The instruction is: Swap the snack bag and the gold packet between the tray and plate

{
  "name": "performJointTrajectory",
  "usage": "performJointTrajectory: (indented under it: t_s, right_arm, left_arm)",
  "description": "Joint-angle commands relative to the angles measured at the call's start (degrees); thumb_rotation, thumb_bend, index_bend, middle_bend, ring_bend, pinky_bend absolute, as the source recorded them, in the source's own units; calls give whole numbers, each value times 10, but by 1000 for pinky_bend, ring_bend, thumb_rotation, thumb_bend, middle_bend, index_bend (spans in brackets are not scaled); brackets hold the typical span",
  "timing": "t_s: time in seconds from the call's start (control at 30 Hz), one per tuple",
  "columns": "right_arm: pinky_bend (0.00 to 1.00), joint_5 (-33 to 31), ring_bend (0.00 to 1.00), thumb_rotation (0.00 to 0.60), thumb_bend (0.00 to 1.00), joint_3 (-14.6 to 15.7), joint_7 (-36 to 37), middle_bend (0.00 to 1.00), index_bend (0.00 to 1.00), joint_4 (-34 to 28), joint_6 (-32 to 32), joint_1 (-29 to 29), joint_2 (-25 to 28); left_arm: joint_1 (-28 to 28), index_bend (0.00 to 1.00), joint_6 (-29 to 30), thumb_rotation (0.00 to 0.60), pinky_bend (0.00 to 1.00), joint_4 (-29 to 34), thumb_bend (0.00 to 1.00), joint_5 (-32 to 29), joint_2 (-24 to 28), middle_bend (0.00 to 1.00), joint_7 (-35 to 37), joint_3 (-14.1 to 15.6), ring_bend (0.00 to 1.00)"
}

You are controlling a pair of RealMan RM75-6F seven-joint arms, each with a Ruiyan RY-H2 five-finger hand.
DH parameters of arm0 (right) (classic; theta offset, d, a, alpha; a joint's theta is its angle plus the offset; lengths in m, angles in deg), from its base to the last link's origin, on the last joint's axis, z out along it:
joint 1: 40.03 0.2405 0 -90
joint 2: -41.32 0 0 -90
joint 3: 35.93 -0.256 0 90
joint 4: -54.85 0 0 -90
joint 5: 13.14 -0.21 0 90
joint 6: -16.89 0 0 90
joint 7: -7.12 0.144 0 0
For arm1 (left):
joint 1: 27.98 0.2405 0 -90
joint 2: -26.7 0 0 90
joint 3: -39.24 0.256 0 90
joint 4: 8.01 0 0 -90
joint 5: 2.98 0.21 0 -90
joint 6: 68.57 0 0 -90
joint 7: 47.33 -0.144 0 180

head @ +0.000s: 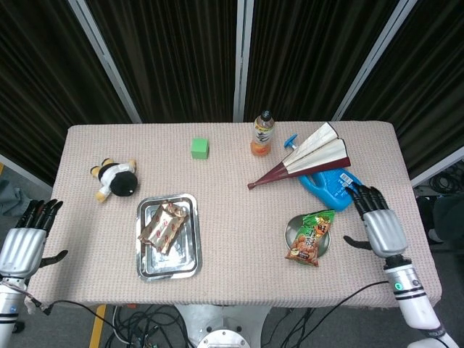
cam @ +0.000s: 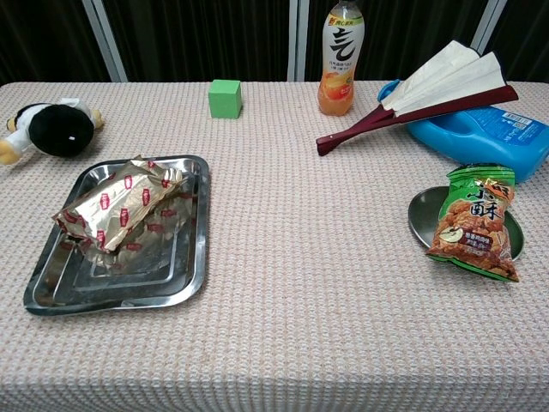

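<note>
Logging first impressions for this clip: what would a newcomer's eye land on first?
Probably the green and orange snack bag lying across the small round plate at the table's right, with the right robot hand open beside it. Next, the gold packet in the steel tray on the left.

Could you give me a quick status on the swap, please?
Both robot hands open, left off the table, right beside the plate. Snack bag lies on plate, gold packet in tray. Nothing in the way.
</note>
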Motion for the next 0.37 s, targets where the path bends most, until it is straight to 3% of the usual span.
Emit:
performJointTrajectory:
  t_s: [0.03,0.37]
  right_arm:
    - [0,-20,0,600,0,-4,33,0,0,31,30,-49,10]
    - [0,-20,0,600,0,-9,29,0,0,77,38,-86,-20]
  left_arm:
    - [2,39,2,600,219,-4,97,0,-2,65,4,0,31]
    - [3,40,3,600,218,-5,97,0,-6,65,1,-2,31]
